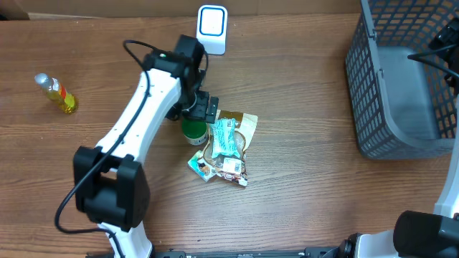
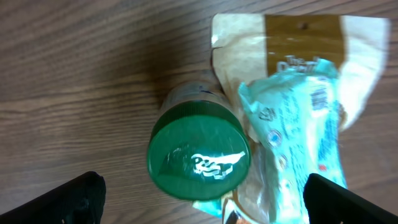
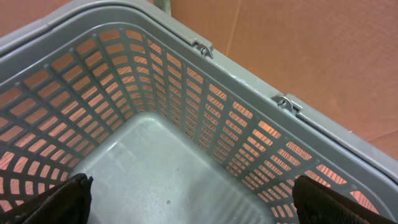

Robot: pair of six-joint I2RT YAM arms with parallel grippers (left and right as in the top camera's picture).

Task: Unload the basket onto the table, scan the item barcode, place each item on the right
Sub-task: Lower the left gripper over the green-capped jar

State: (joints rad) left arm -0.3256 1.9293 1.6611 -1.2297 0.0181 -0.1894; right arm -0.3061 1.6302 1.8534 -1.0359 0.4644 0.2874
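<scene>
Where bare table (image 1: 301, 193) separates basket (image 1: 391, 107) from teal packet (image 1: 224, 137) overhead, the left gripper (image 1: 199, 111) hangs above the green-lidded jar (image 1: 193, 130), packet touching its side. Left wrist: fingers (image 2: 71, 200) spread wide, jar centred between, untouched. Right wrist: right gripper (image 3: 189, 186) splayed above basket floor.

The brown table (image 1: 308, 193) shows matt wood grain. The round green lid (image 2: 198, 163) is smooth plastic, glossy enough to carry a white glare. The crinkled teal wrapper (image 2: 292, 137) is shiny film. The beige-and-tan pouch (image 2: 298, 31) under it looks matt and paper-like. The grey lattice basket (image 3: 155, 168) is matt moulded plastic, with small metal clips (image 3: 202, 48) at its rim.
</scene>
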